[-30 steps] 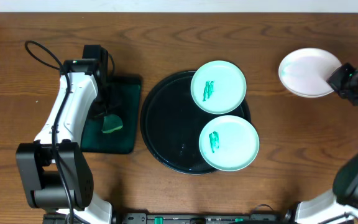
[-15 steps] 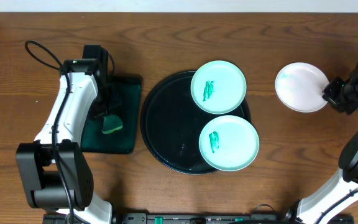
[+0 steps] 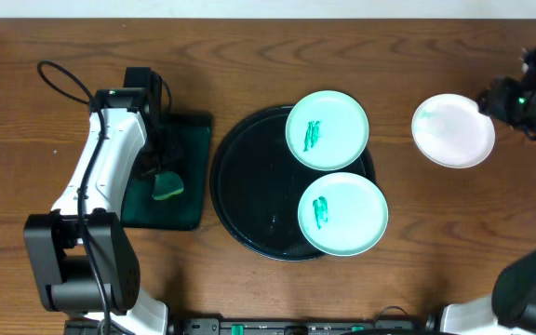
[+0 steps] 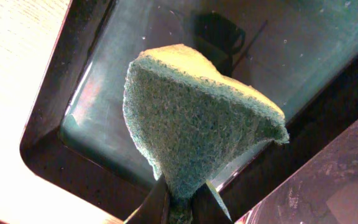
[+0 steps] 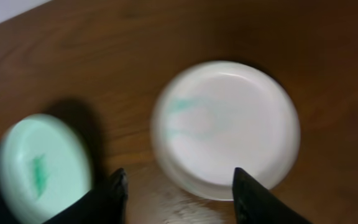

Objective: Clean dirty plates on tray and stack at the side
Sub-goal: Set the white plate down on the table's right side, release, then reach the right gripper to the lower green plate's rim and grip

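Brown wood-grain table (image 3: 249, 65) — pale strip (image 3: 249, 7) beyond.

Bright even light, right wrist view perhaps motion-blurred

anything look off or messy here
The white plate beside the tray shows a faint green smear in the blurry right wrist view, so maybe not fully clean. Both turquoise plates overhang the tray's rim.

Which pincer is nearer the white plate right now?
Right. The right pincer hovers open beside the white plate, at its right rim. The left pincer is across the table over the green tray, shut on the sponge.
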Action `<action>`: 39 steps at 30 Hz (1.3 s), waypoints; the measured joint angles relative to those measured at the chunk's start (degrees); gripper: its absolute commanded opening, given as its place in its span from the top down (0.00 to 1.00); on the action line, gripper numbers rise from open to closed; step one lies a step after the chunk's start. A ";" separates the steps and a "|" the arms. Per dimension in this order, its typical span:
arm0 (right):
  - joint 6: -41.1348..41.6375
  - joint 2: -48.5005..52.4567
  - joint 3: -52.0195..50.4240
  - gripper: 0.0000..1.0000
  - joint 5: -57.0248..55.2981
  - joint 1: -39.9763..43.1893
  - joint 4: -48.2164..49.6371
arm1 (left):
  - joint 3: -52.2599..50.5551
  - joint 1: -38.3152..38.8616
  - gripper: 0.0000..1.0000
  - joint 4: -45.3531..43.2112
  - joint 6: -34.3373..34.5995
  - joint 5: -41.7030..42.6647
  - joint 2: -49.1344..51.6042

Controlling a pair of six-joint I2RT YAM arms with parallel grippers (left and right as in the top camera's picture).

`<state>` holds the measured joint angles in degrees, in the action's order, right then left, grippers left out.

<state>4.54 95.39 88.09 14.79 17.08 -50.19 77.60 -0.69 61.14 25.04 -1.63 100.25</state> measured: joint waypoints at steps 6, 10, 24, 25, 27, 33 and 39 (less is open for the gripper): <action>-0.28 0.28 0.31 0.65 0.81 -9.40 -11.02 | 0.00 0.00 0.93 0.00 0.02 0.00 0.00; 4.63 2.32 -2.34 0.67 -2.12 -14.47 -16.68 | 0.00 0.00 0.93 0.00 0.02 0.00 0.00; 19.54 2.38 -19.96 0.66 -9.97 -28.37 -15.47 | 0.00 0.00 0.93 0.00 0.00 0.00 0.00; 19.89 2.38 -20.72 0.66 -10.19 -28.63 -15.23 | 0.00 0.00 0.93 -0.02 0.02 0.00 0.00; 20.98 2.38 -23.10 0.66 -10.36 -29.40 -14.32 | 0.00 0.00 0.93 0.00 0.02 0.00 0.00; 22.40 2.38 -27.71 0.77 -10.27 -30.03 -11.47 | 0.00 0.00 0.93 -0.02 0.00 0.00 0.00; 23.26 2.38 -31.21 0.85 -9.77 -30.14 -7.65 | 0.00 0.00 0.93 0.00 0.02 0.00 0.00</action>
<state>27.79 97.78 56.88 5.02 -13.06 -57.84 77.60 -0.69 61.14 25.06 -1.63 100.25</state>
